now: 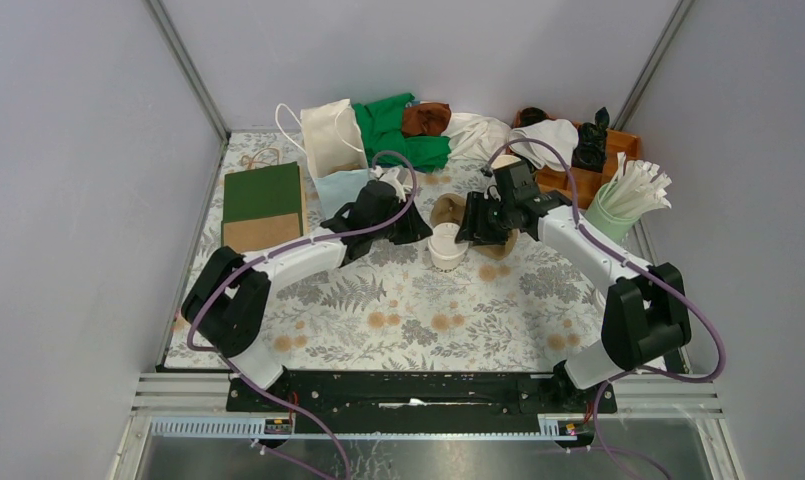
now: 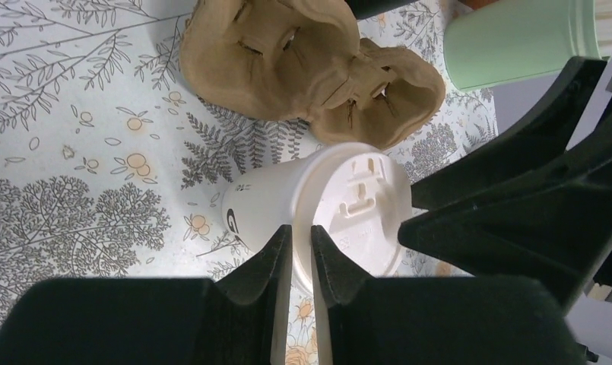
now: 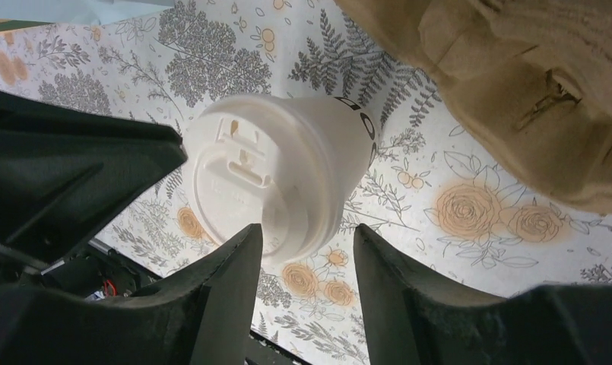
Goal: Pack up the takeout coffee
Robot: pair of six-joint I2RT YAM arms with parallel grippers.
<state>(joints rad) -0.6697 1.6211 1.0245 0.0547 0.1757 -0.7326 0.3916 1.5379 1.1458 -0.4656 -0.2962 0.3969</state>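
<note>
The takeout coffee (image 1: 446,246), a pale paper cup with a white lid, stands upright on the flowered tablecloth between both grippers. In the left wrist view the takeout coffee (image 2: 325,201) has the near edge of its lid just at the nearly shut jaws of my left gripper (image 2: 301,233), with nothing pinched between them. My left gripper (image 1: 416,226) reaches it from the left. My right gripper (image 1: 478,226) hovers at the cup's right, open. In the right wrist view the cup (image 3: 287,171) lies just beyond the right gripper (image 3: 306,232), not between its fingers.
A brown pulp cup tray (image 1: 448,209) (image 2: 287,53) (image 3: 515,68) lies right behind the cup. A mint holder of white sticks (image 1: 618,205) stands at the right. A white bag (image 1: 333,140), green cloth (image 1: 398,125) and flat green and brown paper (image 1: 263,205) are at the back left.
</note>
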